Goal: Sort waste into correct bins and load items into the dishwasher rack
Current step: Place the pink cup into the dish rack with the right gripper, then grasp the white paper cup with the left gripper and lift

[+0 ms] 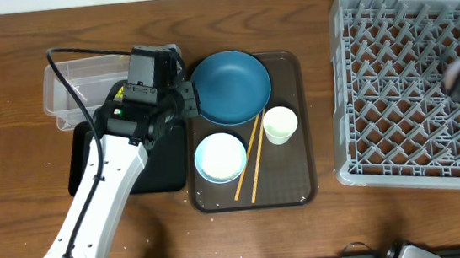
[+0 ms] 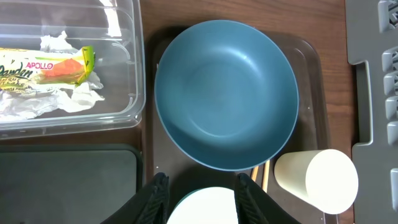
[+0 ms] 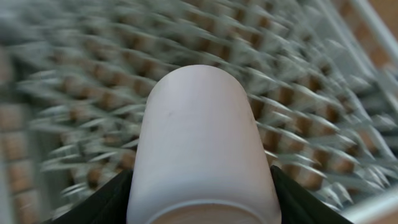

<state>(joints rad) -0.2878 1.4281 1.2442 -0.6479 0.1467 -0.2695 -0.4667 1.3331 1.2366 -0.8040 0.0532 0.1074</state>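
Two dark fingers (image 2: pixel 157 196) of the left gripper (image 2: pixel 201 183) stand spread with nothing between them. They hover by the left rim of the round dark blue plate, which sits on the flat dark brown serving tray (image 2: pixel 311 74). The round pale blue-white bowl is on the same tray, just beside the plate's near rim. The small white cup with a green inside (image 2: pixel 317 180) stands upright right of the bowl, near the plate's edge. The pair of wooden chopsticks (image 1: pixel 254 156) lies slanted between bowl and that cup, upper ends at the plate's rim.

Left of the tray, the clear plastic rectangular tub (image 2: pixel 134 62) holds the small yellow-green snack wrapper with orange print (image 2: pixel 56 65). "APOLLO" reads in red on it; the bigger script word below is cut off and not legible. The crumpled white tissue (image 2: pixel 37 106) lies around and under the wrapper. The shallow black rectangular tub (image 2: pixel 68 180) sits just beside the clear one and is mostly under the left arm in the overhead view.

The right gripper (image 3: pixel 202 208) pinches a small white cup (image 3: pixel 202 137), one finger pressed on each side. It is over the right part of the large square grey plastic dishwasher rack (image 1: pixel 412 86). The right wrist view is blurred, so I cannot tell if the cup touches the lattice.
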